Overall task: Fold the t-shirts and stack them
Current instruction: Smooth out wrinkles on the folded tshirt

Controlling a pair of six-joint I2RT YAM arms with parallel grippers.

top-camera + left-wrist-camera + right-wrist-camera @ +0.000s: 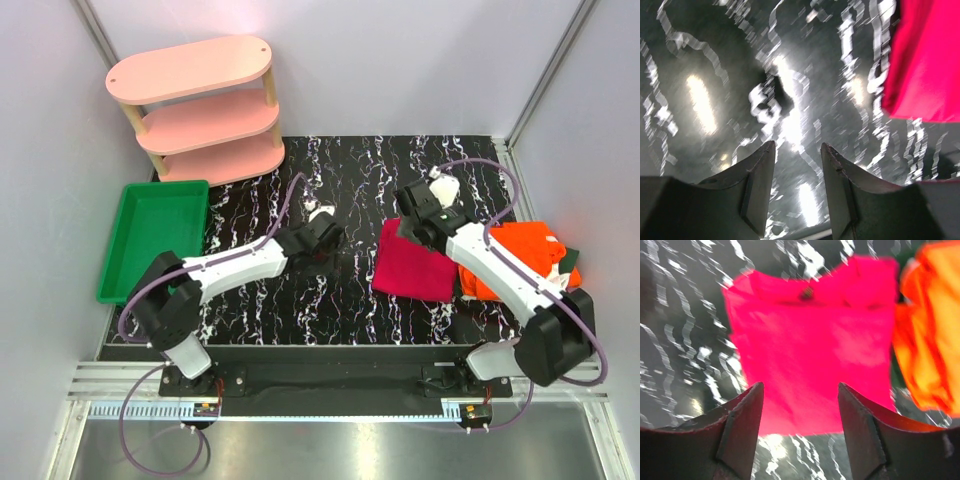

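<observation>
A crimson t-shirt (412, 262) lies folded into a flat square on the black marbled table (330, 180). My right gripper (408, 222) hovers over its far edge. In the right wrist view the fingers stand open above the crimson t-shirt (815, 340), and nothing is between them at the right gripper (800, 385). An orange t-shirt (520, 255) lies bunched to the right, also visible as the orange t-shirt (932, 330). A strip of dark green t-shirt (570, 262) shows under its right edge. My left gripper (332, 233) is open and empty over bare table, left of the crimson t-shirt (927, 60); the left gripper (798, 145) holds nothing.
A green plastic tray (155, 238) sits at the left edge of the table. A pink three-tier shelf (200, 110) stands at the back left. Pale walls close in the back and both sides.
</observation>
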